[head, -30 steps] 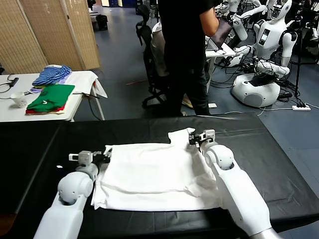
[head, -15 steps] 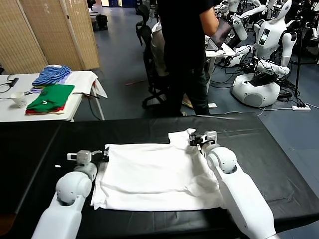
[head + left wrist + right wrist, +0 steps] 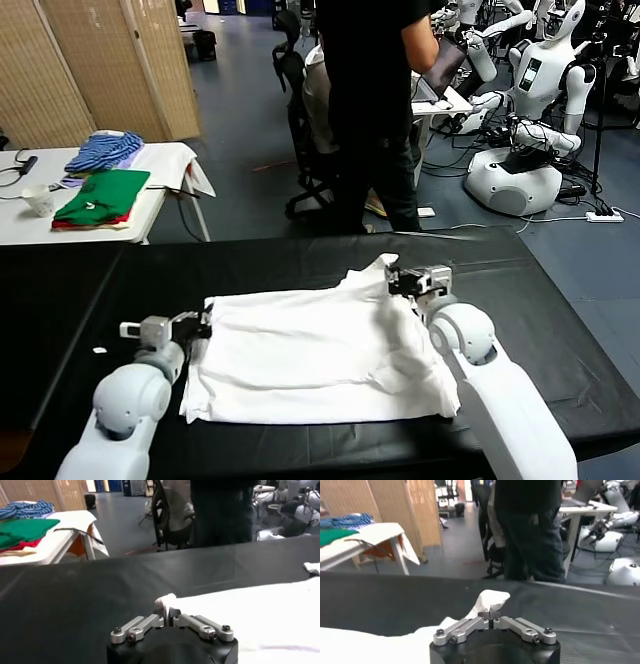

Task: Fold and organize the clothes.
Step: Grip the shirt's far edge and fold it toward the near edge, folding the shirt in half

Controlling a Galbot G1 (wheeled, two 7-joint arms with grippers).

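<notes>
The white T-shirt (image 3: 315, 355) is lying spread on the black surface (image 3: 560, 310), and over the last second both arms have been drawing apart and its far corners have lifted off the cloth, so the shirt is being pulled taut, probably in readiness for a fold; the left tool (image 3: 203, 324) is clamping the far left corner, and the right tool (image 3: 395, 280) is pinching the far right corner, jaws closed on fabric

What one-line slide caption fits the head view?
Both grippers, left gripper and right gripper, pinch the white T-shirt spread on the black table.
</notes>
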